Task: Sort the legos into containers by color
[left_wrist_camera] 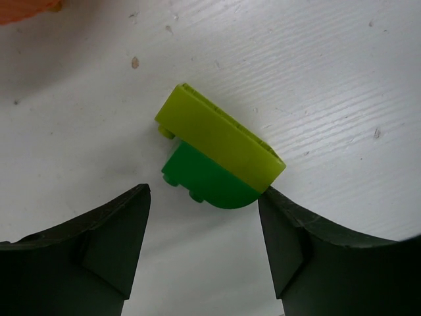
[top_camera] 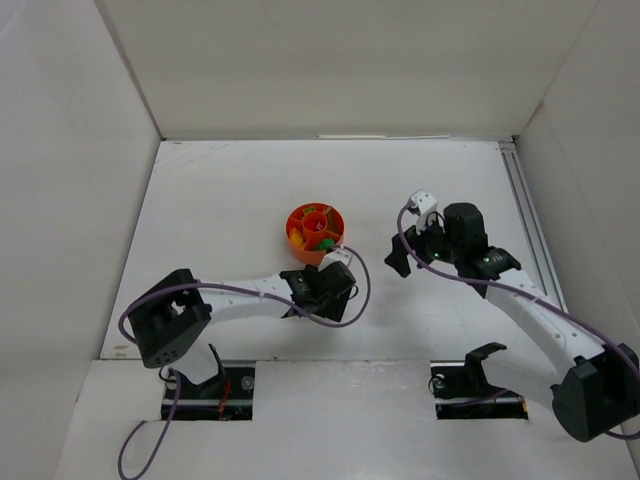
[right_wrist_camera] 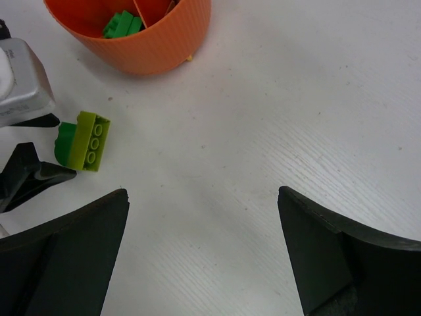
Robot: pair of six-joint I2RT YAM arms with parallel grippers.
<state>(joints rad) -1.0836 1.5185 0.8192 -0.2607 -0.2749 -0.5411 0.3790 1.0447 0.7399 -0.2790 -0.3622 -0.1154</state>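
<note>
A: Where does the left gripper [left_wrist_camera: 204,192] stand?

B: Its jaws are about half apart, low over the white table [left_wrist_camera: 342,72], and clamped on nothing. A lime brick [left_wrist_camera: 220,145] stacked on a green brick [left_wrist_camera: 204,179] lies on its side between the tips. The finger [left_wrist_camera: 309,250] at 4 o'clock of the wrist view touches the lime corner. The one at 8 o'clock stands clear.

A: And the dish?

B: The orange dish [top_camera: 295,240] is near, at about 11 o'clock from that gripper in the top view.

A: Which step is this?

B: I judge it the pick-up of this pair. The next move calls for closing squarely across both bricks; pushed from one side only, they could swivel away. Being two colours, they probably need pulling apart before sorting.

A: And the right gripper [right_wrist_camera: 202,194]?

B: Spread wide and empty, hovering at about 3 o'clock of the dish.

A: What do the views share out?

B: The top view hides the pair under the left wrist. The right wrist view shows it at 9 o'clock, with three round hollows in the lime face, and green legos [right_wrist_camera: 122,25] in one compartment. Only the left wrist view shows the gap at the finger.
</note>
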